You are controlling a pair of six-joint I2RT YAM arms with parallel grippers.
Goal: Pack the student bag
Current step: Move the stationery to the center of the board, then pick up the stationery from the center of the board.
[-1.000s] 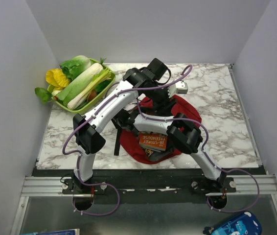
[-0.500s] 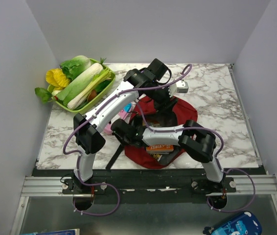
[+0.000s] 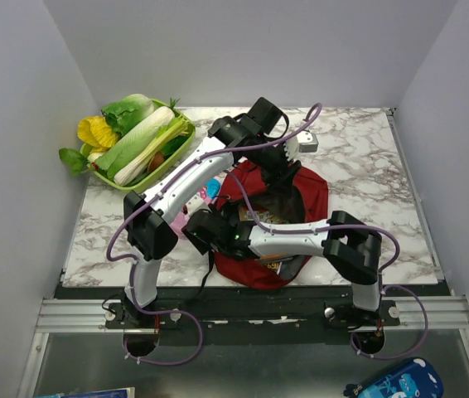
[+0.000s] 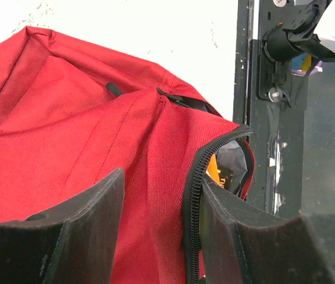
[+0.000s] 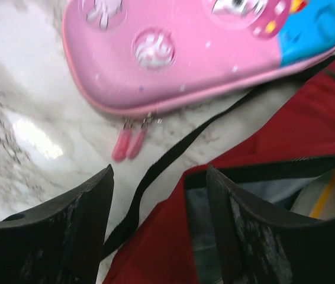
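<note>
The dark-red student bag (image 3: 311,197) lies at the table's middle front, its zippered mouth held up. My left gripper (image 3: 282,172) is shut on a fold of the bag's red fabric (image 4: 150,195), the black zipper (image 4: 192,195) against its right finger. An orange book (image 4: 213,171) shows inside the mouth. My right gripper (image 5: 158,183) is open at the bag's left edge, above a black strap (image 5: 173,157) and the bag's corner (image 5: 309,124), with nothing gripped. The pink pencil case (image 5: 203,47) lies on the marble just beyond its fingertips, partly hidden in the top view (image 3: 208,191).
A green basket of vegetables (image 3: 135,143) stands at the back left. A small white object (image 3: 308,143) lies behind the bag. Grey walls close in three sides, and the black front rail (image 3: 251,290) runs along the near edge.
My right gripper has moved toward the front along the bag's left edge and has opened. The left gripper keeps its hold on the bag.
</note>
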